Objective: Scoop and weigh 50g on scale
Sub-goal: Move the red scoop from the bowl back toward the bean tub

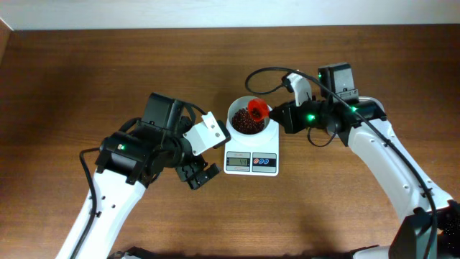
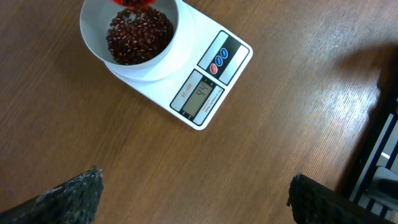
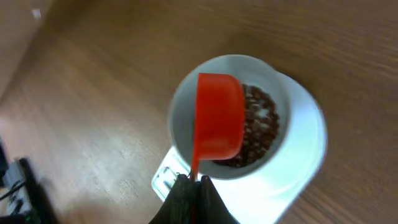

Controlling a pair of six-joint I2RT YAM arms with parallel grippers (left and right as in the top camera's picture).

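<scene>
- The right claw (image 3: 194,186) was clamped shut on the thin handle of a red scoop (image 3: 217,118), which hung tipped over a white bowl (image 3: 180,99) of dark red beans (image 3: 264,121).
- The bowl sat on the weighing end of the scale (image 1: 251,160), a small white one near the middle of the wooden table (image 1: 86,65), between the two arms, with its display end toward the robot.
- The left claw (image 1: 200,175) stood wide open and held nothing. It was just beside the scale's left edge but not touching it.
- The display (image 2: 200,96) appeared to read 44, though the digits were small and seen at a slant, so the figure is not certain.
- If that reading was right, the main risk was overshooting. Only a small top-up was wanted, and a quick tip of the scoop would send too many beans down at once.
- A second risk was a false reading. The scoop's lip was very close to the bowl, and any weight resting on the rim would be added to the figure or could shift the bowl on its platform.
- Beans that bounced off the rim onto the table would be lost from the count.
- The idle left claw was near enough that a careless swing could knock the scale.
- The only other markings seen were a red and two blue buttons (image 2: 221,59) on a dark panel and a line of red print beside the display. All of it was too small to read, and no maker's name could be made out.
</scene>
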